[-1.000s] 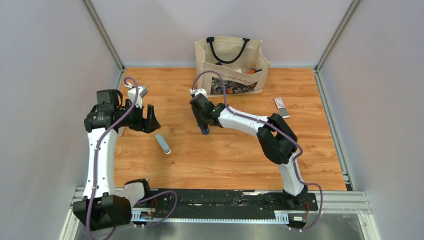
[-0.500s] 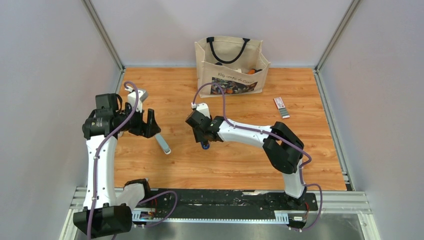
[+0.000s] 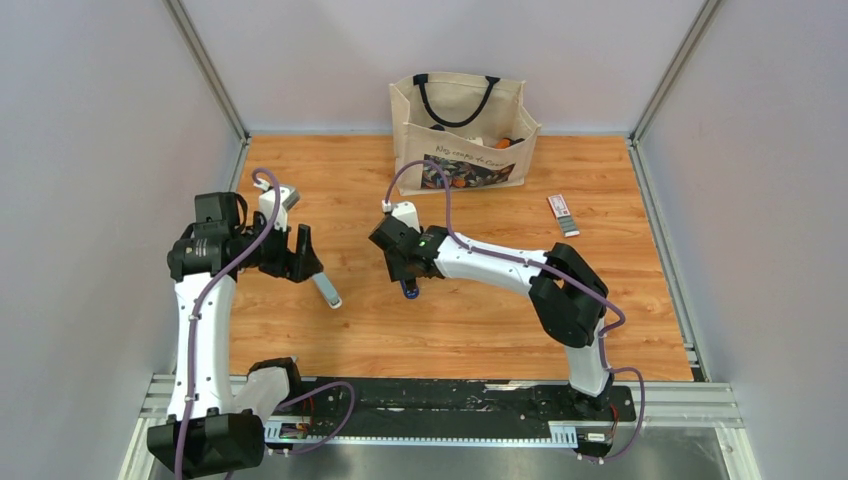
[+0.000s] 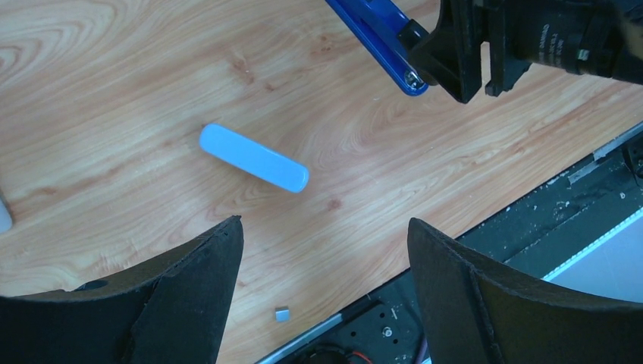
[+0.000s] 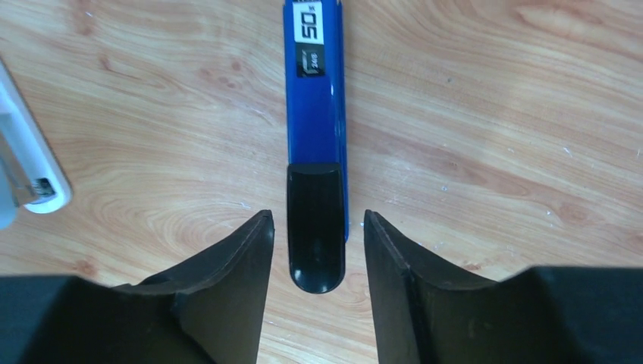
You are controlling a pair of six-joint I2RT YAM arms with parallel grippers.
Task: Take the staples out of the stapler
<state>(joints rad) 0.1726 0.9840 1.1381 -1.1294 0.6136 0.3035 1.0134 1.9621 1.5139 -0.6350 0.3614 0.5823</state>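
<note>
The stapler (image 5: 317,114) is found flat on the tabletop (image 5: 493,114) between the parted right fingers (image 5: 227,265), untouched, the left fingers (image 4: 174,296) spread wide and empty; it is judged light, rigid and slick, best gripped across its narrow sides near the black end.

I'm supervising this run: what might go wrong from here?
1. The right gripper straddles only the black end of the stapler, jaws open with narrow gaps; closing there may let the body pivot or slip.
2. The left gripper, wide open, hovers near the pale blue stapler, not the dark blue one, and may grab the wrong thing.
</note>
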